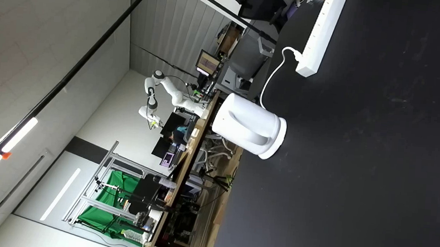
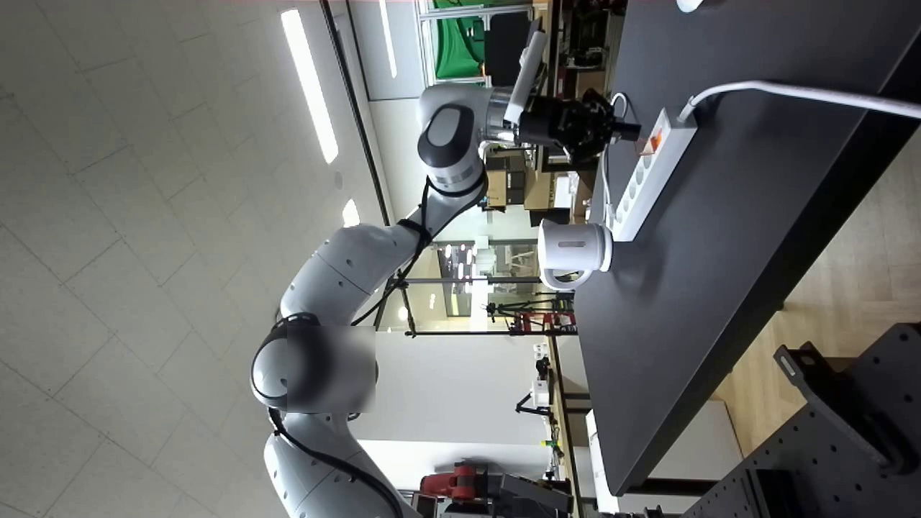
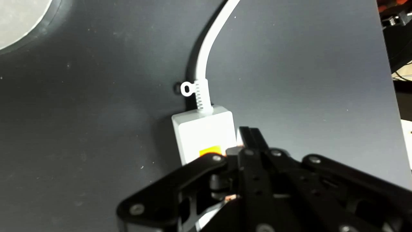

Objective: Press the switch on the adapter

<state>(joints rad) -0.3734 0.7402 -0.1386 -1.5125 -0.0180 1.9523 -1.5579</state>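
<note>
The adapter (image 1: 324, 32) is a long white bar on the black table, at the top right in an exterior view. It also shows in an exterior view (image 2: 658, 176) and in the wrist view (image 3: 206, 130), where its cord end is visible. An orange switch (image 3: 210, 150) sits near that end, partly hidden by a gripper finger; it shows small and orange in an exterior view (image 2: 655, 142). My gripper (image 3: 251, 129) is shut and empty, fingertips together, beside the switch end. In an exterior view the gripper (image 2: 630, 131) is close to the switch; I cannot tell whether they touch.
A white jug (image 1: 243, 121) stands near the adapter's far end and shows in an exterior view (image 2: 572, 248). A thin white cord (image 1: 271, 78) plugs in there. A thicker cord (image 3: 204, 56) leaves the switch end. A pale round object (image 3: 19, 19) lies at the wrist view's corner.
</note>
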